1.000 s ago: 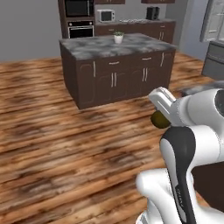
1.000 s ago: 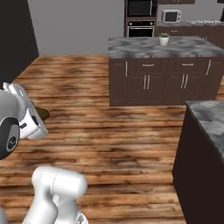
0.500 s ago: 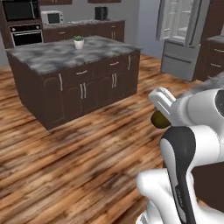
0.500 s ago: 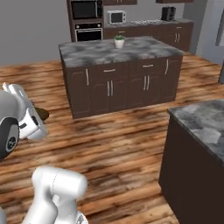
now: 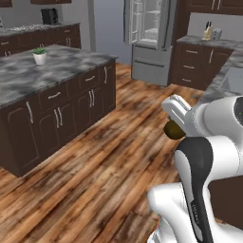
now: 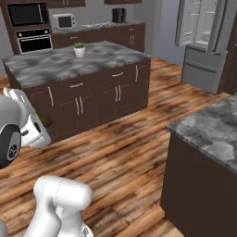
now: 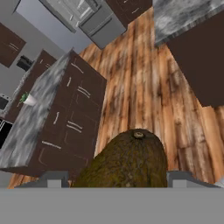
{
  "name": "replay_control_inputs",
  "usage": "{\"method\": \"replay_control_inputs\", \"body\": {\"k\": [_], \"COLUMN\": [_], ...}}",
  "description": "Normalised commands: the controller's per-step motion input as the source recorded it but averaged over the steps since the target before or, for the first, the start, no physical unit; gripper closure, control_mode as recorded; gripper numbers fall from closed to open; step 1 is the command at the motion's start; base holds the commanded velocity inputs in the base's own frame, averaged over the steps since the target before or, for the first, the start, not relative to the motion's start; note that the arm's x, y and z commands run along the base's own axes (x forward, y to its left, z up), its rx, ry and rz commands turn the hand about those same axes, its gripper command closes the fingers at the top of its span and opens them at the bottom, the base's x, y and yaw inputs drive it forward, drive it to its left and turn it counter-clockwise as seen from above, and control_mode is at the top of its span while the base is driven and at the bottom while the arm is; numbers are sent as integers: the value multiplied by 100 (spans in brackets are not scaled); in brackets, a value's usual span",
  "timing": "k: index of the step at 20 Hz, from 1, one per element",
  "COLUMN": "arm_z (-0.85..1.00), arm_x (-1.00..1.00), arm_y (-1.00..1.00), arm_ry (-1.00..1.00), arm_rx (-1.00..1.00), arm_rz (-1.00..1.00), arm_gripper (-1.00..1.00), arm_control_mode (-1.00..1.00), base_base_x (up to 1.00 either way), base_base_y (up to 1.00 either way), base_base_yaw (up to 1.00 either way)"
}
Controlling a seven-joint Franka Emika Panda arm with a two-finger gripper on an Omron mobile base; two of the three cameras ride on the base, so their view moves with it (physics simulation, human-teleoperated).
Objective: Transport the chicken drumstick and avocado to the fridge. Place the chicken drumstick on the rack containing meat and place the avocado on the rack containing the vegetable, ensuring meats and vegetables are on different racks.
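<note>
The gripper is clamped on the avocado, whose long axis points away from the hand, stem end toward the open wood floor.

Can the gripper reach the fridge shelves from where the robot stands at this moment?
Probably not yet. The gripper holds the avocado close to the robot's body, while the fridge stands open far across the wood floor. That floor looks free, so the base could drive nearer.

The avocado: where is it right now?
The avocado sits between the hand's fingers, carried above the wooden floor, beside the kitchen island.
</note>
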Motion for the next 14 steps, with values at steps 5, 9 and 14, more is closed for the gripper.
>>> {"method": "replay_control_inputs", "body": {"k": [5,9,14], "arm_z": [0,0,0], "arm_x": [0,0,0], "arm_y": [0,0,0], "arm_ry": [0,0,0], "arm_rx": [0,0,0], "arm_rz": [0,0,0], "arm_gripper": [100,100,100], "arm_control_mode": [100,100,100], "base_base_x": [100,100,100], "base_base_y": [86,90,74], "base_base_yaw": [-45,-43,-38]}}
